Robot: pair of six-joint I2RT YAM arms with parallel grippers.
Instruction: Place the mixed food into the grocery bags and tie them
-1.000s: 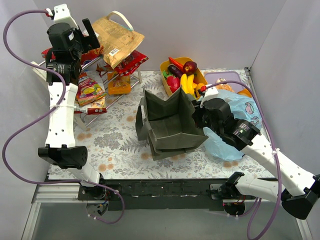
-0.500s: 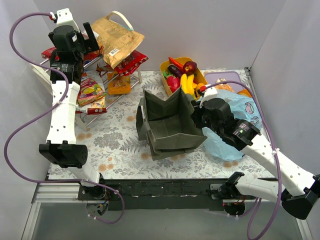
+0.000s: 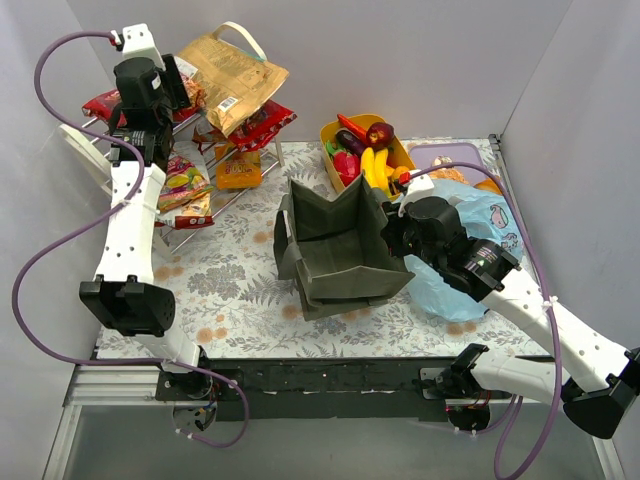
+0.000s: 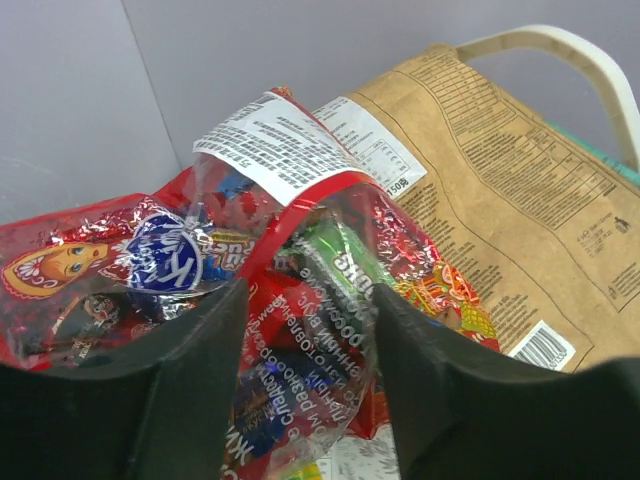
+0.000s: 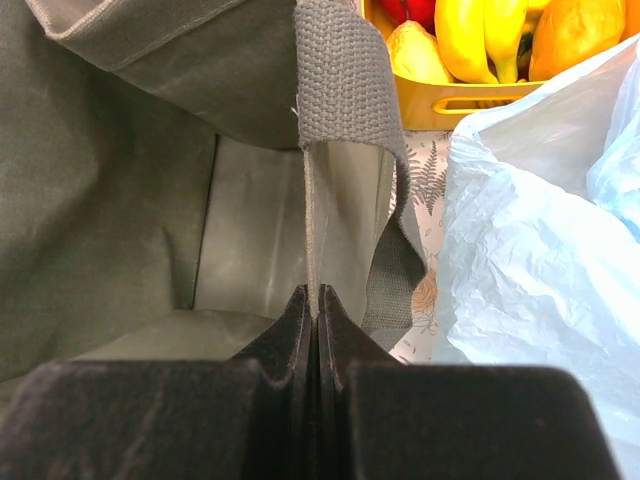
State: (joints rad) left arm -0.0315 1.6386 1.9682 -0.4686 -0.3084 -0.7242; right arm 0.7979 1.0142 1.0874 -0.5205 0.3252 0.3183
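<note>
Two arms shared the work, one fetching and one steadying. At the far left, the left gripper was up at the rack, its fingers half open and closing on either side of a red packet, most likely lined up to pick that packet first. One tan packet lay just behind, across the rack's top. On the shelves below I counted at least five glossy packets, overlapping too much for a firm total. One tote stood mid-table with its mouth up and no food visible inside. The right gripper was clamped flat on the seam of the tote's right wall, beside the strap. In my judgement it was holding that limp fabric upright so the opening stayed wide for a drop from above. Behind the tote sat one tub, heaped with toy produce. The right wrist view showed two bananas and one orange fruit, and the top view added an eggplant and some red pieces I could not count with confidence. One blue bag lay crumpled at the right, partly under the right arm and touching the tote's side. That made two bags in all, both untied, with filling barely begun.
</note>
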